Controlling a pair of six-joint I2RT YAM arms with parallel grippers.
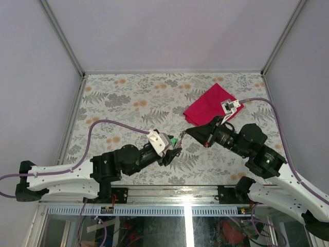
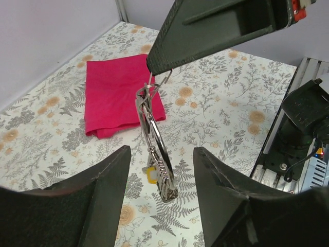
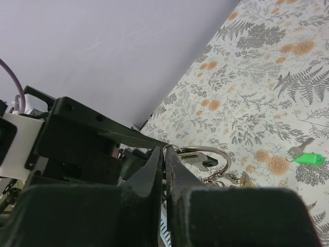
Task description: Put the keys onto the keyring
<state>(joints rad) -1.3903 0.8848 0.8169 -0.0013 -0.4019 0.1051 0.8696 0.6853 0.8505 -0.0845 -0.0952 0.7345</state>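
- The left arm [image 1: 72, 177] is held high along the near edge of the flowered table [image 1: 128, 98] and reaches toward its middle, with a purple cable [image 1: 103, 123] looping above it
- The left gripper [image 1: 174, 150] sits near the table's middle with its two fingers [image 2: 103, 195] spread apart; they grip nothing, and in the left wrist view each dark pad stands clear of the metal hanging in the gap
- The keyring [image 2: 154, 139] hangs in that gap above the table, a silver loop seen nearly edge-on; its top is at the right gripper's tip and its lower end is down between the left fingertips, with smaller silver loops bunched at the top
- A yellow tag [image 2: 150, 175] shows just behind the ring's lower half; I cannot tell whether it hangs from the ring or lies on the table
- A green-tagged key [image 3: 308, 157] lies flat on the table, apart from the ring; in the top view it shows just beside the left gripper
- The right gripper [image 1: 186, 133] comes in from the right and points at the left one; its fingers are pressed together on the keyring's top, and the loop sticks out past the tips in the right wrist view
- A pink cloth [image 1: 211, 103] lies folded farther back and to the right, well apart from the ring
- The right arm [image 1: 267, 164] runs back to the near right corner
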